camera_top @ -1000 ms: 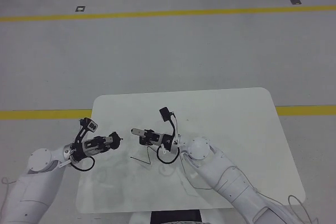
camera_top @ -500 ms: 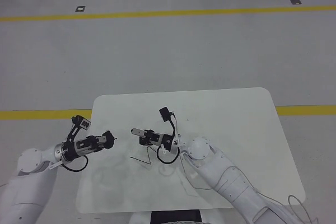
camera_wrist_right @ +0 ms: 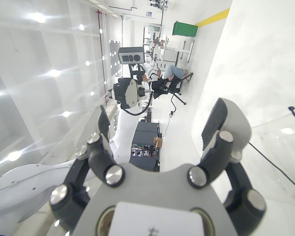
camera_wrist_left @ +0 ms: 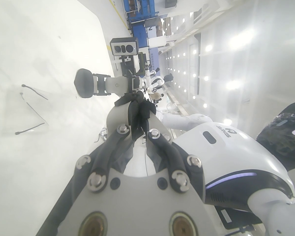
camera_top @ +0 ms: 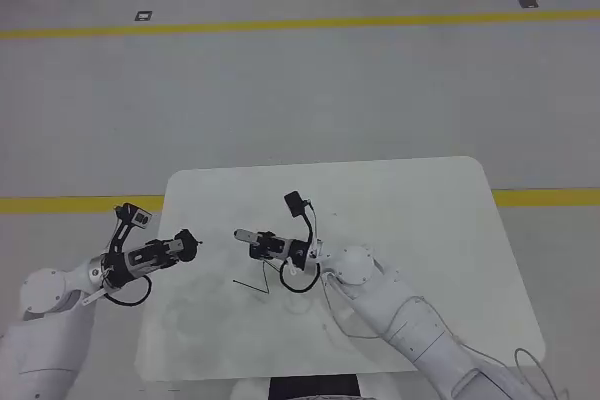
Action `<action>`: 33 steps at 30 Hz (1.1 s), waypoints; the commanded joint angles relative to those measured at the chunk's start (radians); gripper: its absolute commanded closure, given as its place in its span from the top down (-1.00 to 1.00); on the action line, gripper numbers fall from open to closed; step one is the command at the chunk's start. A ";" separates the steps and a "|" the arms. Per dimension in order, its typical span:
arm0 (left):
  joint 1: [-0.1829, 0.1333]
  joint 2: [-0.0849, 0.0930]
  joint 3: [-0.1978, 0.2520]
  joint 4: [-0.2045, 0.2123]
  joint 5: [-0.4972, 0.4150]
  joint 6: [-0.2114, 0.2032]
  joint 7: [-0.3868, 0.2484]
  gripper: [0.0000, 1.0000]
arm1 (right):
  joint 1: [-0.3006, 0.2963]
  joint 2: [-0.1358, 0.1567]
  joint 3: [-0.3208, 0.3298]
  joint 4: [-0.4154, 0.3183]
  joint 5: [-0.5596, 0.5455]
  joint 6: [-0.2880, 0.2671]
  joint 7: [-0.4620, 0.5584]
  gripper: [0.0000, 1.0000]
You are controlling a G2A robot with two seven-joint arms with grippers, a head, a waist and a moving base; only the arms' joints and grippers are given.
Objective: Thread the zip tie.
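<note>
— What lies nearest the robot?
— The zip tie [camera_top: 248, 288], thin and black, flat on the white table [camera_top: 410, 200], on the robot's side of both grippers. Its longer leg runs left to right; a kink at its right end turns the rest away from the robot.
— And past it?
— The right gripper [camera_top: 239, 236], pointing left, fingers spread apart. The left gripper [camera_top: 190, 241] faces it across a gap, above the table's left edge, fingers pressed together.
— Farther out?
— A yellow floor line [camera_top: 280, 23].
</note>
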 commanded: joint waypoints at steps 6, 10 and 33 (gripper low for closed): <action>0.000 0.000 0.000 0.000 0.000 0.000 0.000 -1.00 | 0.019 0.025 -0.025 -0.101 -0.360 0.213 0.021 1.00; 0.000 0.000 0.000 0.000 0.000 0.000 0.000 -1.00 | 0.028 0.030 -0.062 -0.166 -0.501 0.297 0.071 1.00; 0.000 0.000 0.000 0.000 0.000 0.000 0.000 -1.00 | 0.116 0.030 -0.181 -0.246 -0.751 0.319 0.373 1.00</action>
